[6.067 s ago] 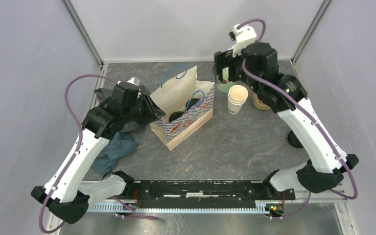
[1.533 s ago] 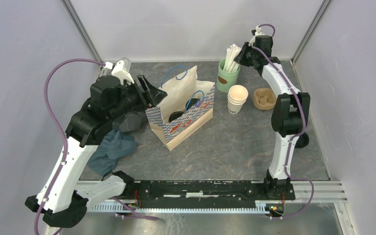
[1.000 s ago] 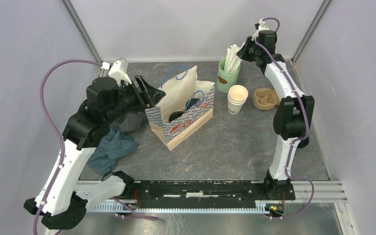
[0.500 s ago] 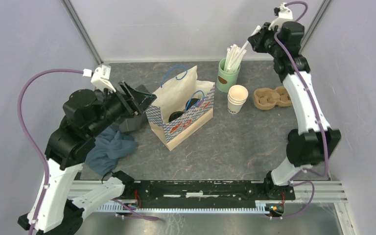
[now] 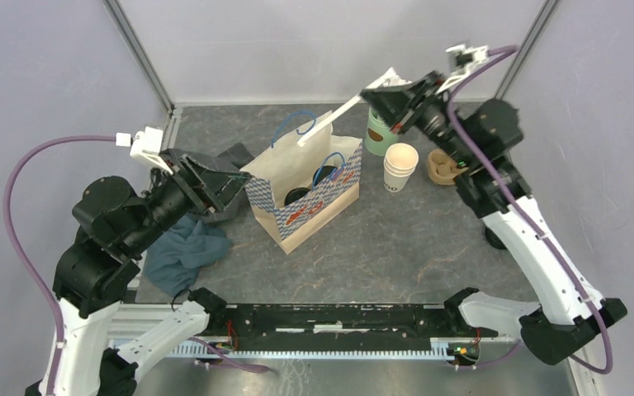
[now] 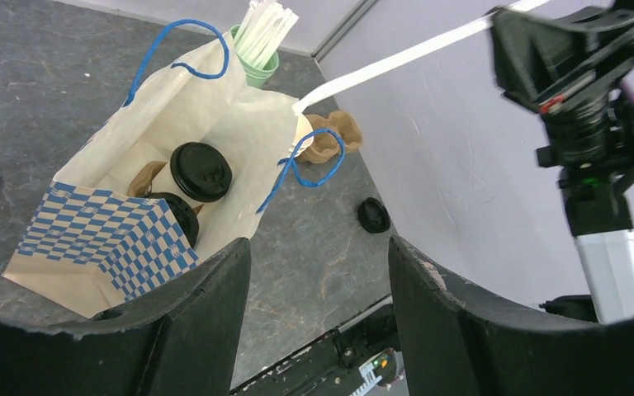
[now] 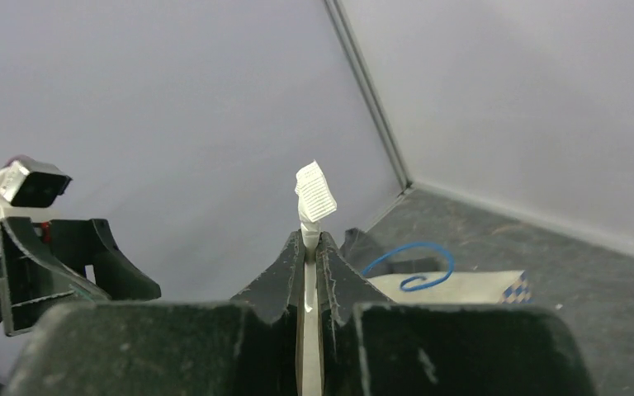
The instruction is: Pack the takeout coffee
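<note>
Straw step, I reckon: your R fingers [image 7: 285, 276] pinch a wrapped straw [image 5: 338, 115] over the bag [image 5: 314, 210] mid surface [image 5: 413, 239], lidded cups [image 6: 201, 172] inside, L fingers [image 6: 206, 305] wide nearby, so next tip it in w/ care.

Two lidded coffee cups [image 6: 201, 171] sit in one paper bag [image 5: 309, 210]. Around it: one stack of empty white cups [image 5: 400, 167], its number unclear; one green cup [image 6: 262, 68] holding a bundle of straws, too packed to count; one wrapped straw [image 5: 343, 111] apart; one pulp carrier [image 5: 442, 167]; one loose black lid [image 6: 373, 214]; one cloth [image 5: 186, 252].
</note>
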You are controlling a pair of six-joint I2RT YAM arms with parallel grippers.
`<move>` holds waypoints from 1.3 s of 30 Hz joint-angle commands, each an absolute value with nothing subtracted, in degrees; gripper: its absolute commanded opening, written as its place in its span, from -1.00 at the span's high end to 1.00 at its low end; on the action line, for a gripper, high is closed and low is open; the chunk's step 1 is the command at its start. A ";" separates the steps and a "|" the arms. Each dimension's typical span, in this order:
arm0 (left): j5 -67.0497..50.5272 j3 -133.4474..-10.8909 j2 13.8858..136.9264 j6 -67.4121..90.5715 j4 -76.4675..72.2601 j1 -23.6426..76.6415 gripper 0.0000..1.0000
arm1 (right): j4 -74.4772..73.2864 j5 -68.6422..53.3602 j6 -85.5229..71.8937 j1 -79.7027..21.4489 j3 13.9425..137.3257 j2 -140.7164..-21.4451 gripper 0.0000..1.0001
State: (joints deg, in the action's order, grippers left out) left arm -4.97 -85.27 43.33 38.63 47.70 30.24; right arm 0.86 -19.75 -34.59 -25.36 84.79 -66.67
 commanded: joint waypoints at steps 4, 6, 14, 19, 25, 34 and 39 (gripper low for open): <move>-6.66 -84.96 40.66 38.98 47.42 30.06 -0.36 | 11.28 -0.95 -37.17 -37.88 73.31 -67.07 1.00; -6.61 -84.95 40.19 39.47 47.55 30.07 -0.36 | 12.78 -0.35 -36.82 -39.52 72.77 -68.72 1.00; -5.13 -85.93 39.02 39.61 49.93 30.06 -0.35 | 15.35 11.63 -33.14 -48.24 70.12 -74.03 1.00; -4.38 -85.11 38.64 39.99 49.87 30.06 -0.35 | 12.82 12.98 -33.74 -51.61 73.59 -81.89 0.71; -3.72 -85.44 39.84 39.35 49.59 30.07 -0.34 | -13.87 4.82 -33.82 -45.97 89.22 -89.35 -0.02; -3.72 -82.69 42.22 38.51 47.90 30.06 -0.35 | -31.30 -0.80 -17.88 -30.47 103.15 -86.35 -0.33; -3.80 -81.74 44.86 38.15 46.15 30.06 -0.35 | -28.66 2.19 -12.88 -22.27 98.26 -85.34 -0.46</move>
State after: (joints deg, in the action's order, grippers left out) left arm -4.40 -82.30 42.46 38.72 49.78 30.24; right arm -26.92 0.25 -19.51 -26.72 100.33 -86.83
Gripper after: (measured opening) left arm 0.676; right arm 0.724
